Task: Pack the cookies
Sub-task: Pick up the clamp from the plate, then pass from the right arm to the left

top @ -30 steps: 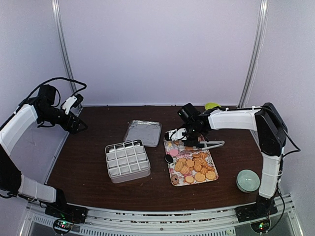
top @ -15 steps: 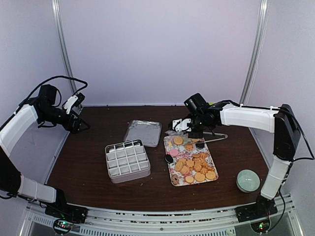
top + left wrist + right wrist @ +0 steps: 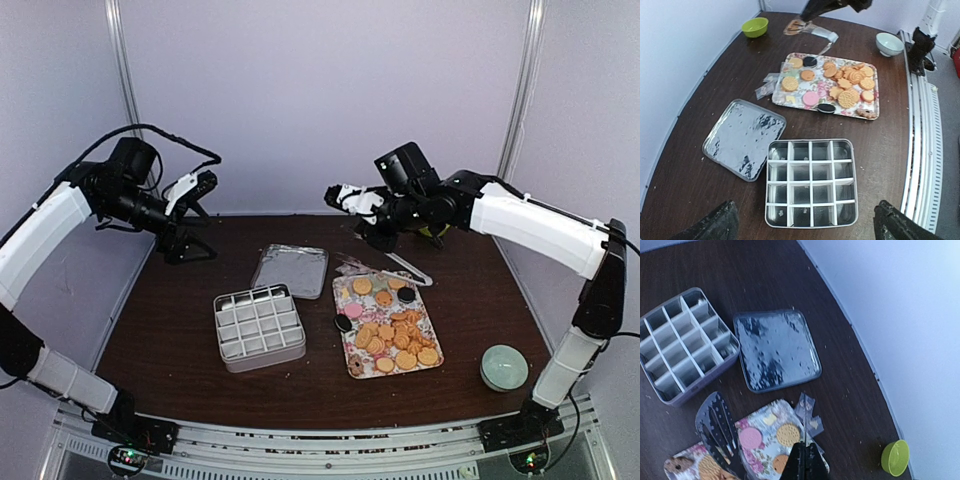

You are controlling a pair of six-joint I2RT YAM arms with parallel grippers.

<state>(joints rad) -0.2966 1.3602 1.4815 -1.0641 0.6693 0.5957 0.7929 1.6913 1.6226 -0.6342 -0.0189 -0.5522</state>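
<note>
right jaws pinched tight, black fingers [image 3: 799, 462] pressed flat together at the bottom of the wrist view. a thin metal strip stands edge-on out of them, looks like one arm of the shiny metal tongs [image 3: 410, 268]. their slotted head splays out low left, and the tool dangles over the far edge of the floral rectangular tray [image 3: 767, 420].

left jaws spread wide apart, gripping nothing, fingertips [image 3: 715, 225] in the two bottom corners of their view, high above the pale gridded compartment tin [image 3: 258, 325].

the small round cookies [image 3: 848, 98], mostly golden-orange with a few pink and dark, sit on the tray right of centre. one dark cookie [image 3: 343, 323] lies at the tray's left edge on the dark wooden counter [image 3: 180, 330].

flat silver lid [image 3: 290, 270] just behind the tin. lime green bowl [image 3: 895, 457] back right.
</note>
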